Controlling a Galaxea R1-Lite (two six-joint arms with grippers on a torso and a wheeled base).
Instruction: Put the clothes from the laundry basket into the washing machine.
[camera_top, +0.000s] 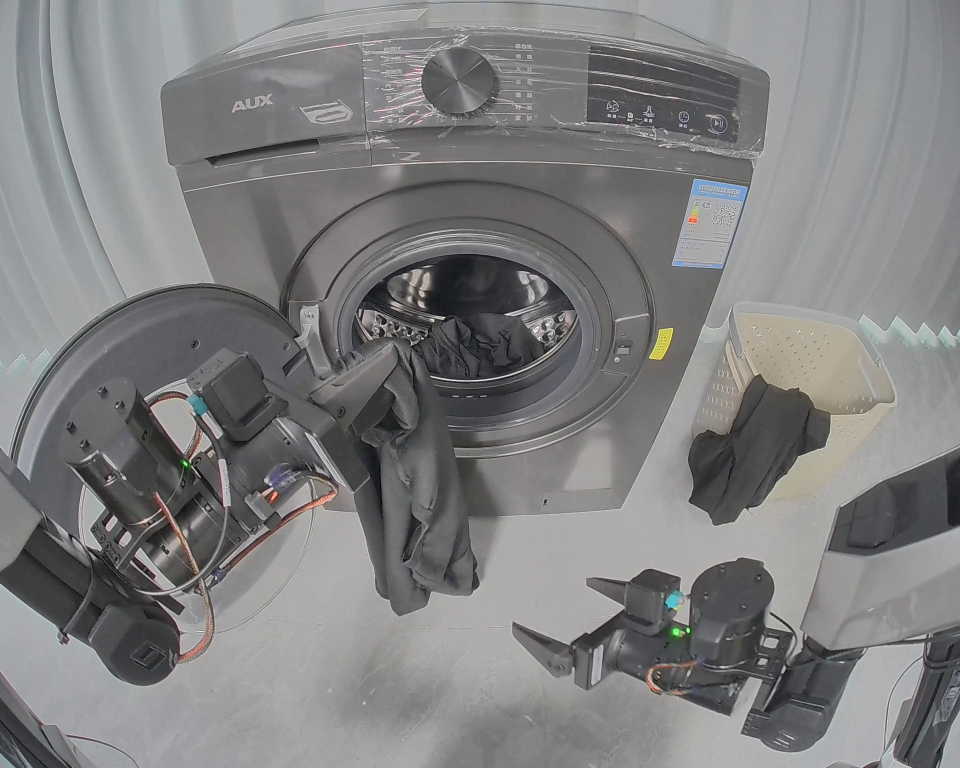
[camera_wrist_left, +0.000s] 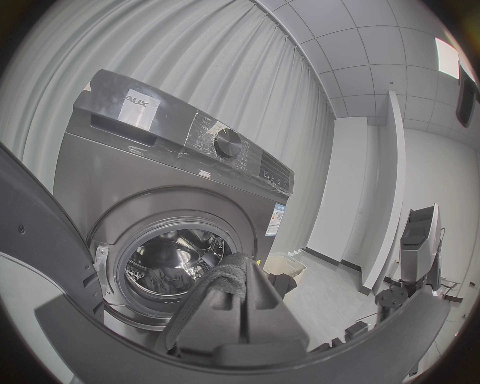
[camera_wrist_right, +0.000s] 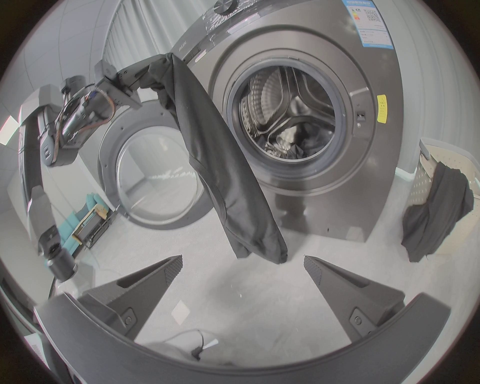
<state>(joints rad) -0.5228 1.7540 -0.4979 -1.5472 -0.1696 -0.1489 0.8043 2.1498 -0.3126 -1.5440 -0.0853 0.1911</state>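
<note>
A grey front-loading washing machine (camera_top: 460, 180) stands with its round door (camera_top: 150, 340) swung open to the left. Dark clothes (camera_top: 480, 345) lie inside the drum. My left gripper (camera_top: 385, 375) is at the drum opening's left rim, shut on a long dark garment (camera_top: 415, 500) that hangs down toward the floor. The same garment (camera_wrist_right: 225, 170) hangs in front of the machine in the right wrist view. Low over the floor in front of the machine, my right gripper (camera_top: 570, 620) is open and holds nothing. A beige laundry basket (camera_top: 830, 370) at the right has a dark garment (camera_top: 755, 450) draped over its front edge.
Grey curtains hang behind the machine. Bare grey floor (camera_top: 560, 540) lies between the machine, the basket and my right arm. The open door takes up the space at the left.
</note>
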